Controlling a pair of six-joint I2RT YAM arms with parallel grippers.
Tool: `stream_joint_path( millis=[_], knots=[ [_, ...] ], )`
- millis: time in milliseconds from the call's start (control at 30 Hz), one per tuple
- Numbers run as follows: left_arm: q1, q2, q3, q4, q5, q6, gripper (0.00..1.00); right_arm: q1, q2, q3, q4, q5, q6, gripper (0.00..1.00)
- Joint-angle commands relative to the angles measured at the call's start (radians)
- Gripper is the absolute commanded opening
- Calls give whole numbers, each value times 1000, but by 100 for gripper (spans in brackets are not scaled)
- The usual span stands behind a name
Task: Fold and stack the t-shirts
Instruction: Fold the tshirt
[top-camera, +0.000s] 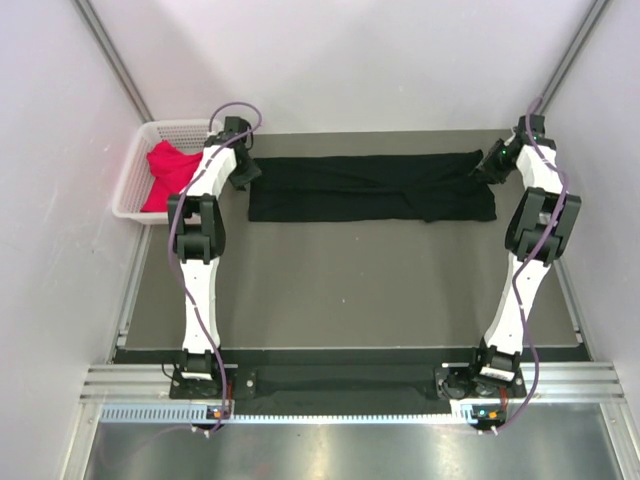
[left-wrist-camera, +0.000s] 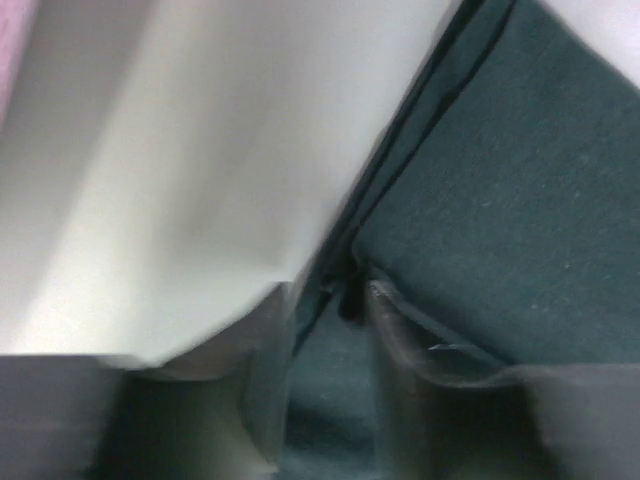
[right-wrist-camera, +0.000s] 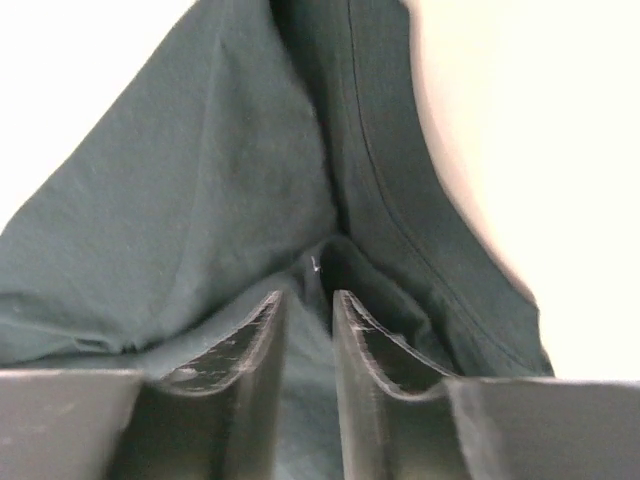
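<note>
left wrist blurred, red t-shirt (partly hidden) in basket

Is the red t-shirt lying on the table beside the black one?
No, the red t-shirt lies inside the basket, off to the left of the black t-shirt.

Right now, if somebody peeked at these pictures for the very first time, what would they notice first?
A long black t-shirt lies folded into a strip across the far side of the table, with the left gripper at one end and the right gripper at the other. Next comes the bright red-pink t-shirt, bunched in the white basket at the far left corner.
</note>
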Motion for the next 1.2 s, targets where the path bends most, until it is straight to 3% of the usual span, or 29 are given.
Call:
stream_joint_path(
  millis=[0,33,67,100,233,333,433,567,667,700,800,933,1067,1167],
  knots=[
    [16,-38,65,33,-49,-13,52,-2,25,107,23,-33,41,31],
    [16,-70,68,47,-52,-1,59,-2,27,122,23,-42,51,34],
    [14,-88,72,53,-55,7,76,-5,27,150,24,-44,60,37],
    [13,-103,77,51,-53,11,82,-8,24,165,14,-44,71,46],
    [4,-202,2,50,-37,22,86,-14,-27,219,-49,8,54,59],
    [-22,-281,-149,79,-35,41,86,-14,-65,210,-116,43,14,70],
    [-50,-357,-309,136,8,53,81,-10,-131,149,-152,62,-23,73],
    [-82,-422,-453,208,120,73,68,13,-292,-88,-114,65,-47,72],
    [-97,-434,-529,261,219,82,62,42,-398,-277,-45,51,-29,65],
    [-99,-425,-545,271,230,81,60,59,-424,-326,-25,28,-2,58],
    [-101,-387,-532,265,241,82,52,101,-499,-500,61,-4,51,50],
    [-91,-330,-492,213,194,100,44,145,-550,-666,162,-76,135,50],
    [-84,-290,-489,170,155,99,38,161,-568,-813,308,-113,226,57],
    [-82,-270,-507,140,143,94,35,170,-539,-822,342,-125,261,63]
  ],
)
